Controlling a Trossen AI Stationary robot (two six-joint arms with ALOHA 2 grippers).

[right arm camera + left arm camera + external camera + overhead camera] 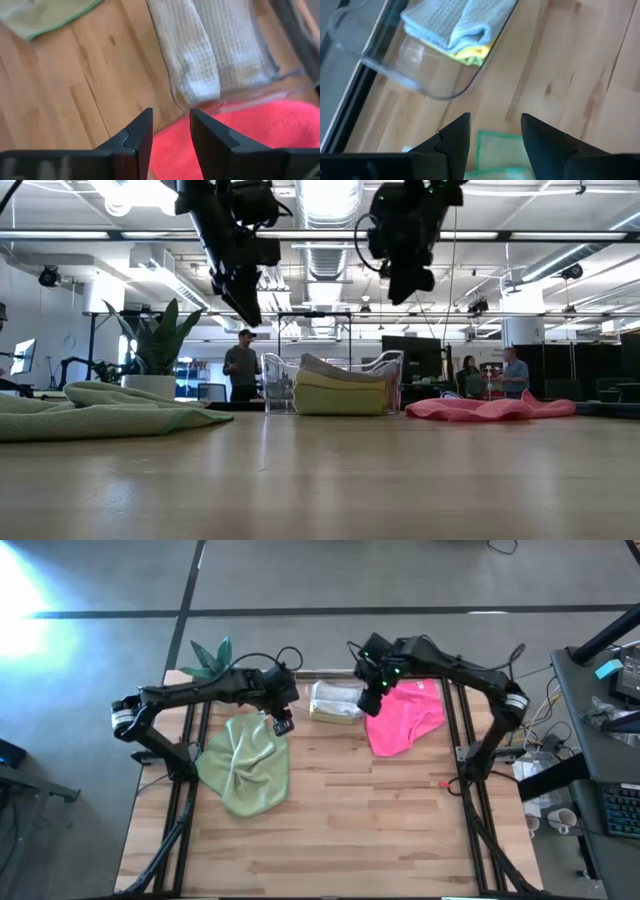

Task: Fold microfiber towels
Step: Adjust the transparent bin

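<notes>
Towels: folded stack (335, 702) was seen in bin (322, 676); sage (245, 762) and pink (405, 715) lay unfolded on desk (340, 820). Left pincer (281, 723) and right pincer (370, 703) were released, empty.

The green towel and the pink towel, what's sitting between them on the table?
The clear plastic bin with folded cloths sits at the table's back, between the crumpled sage green towel and hot pink towel; the high view shows it.
</notes>
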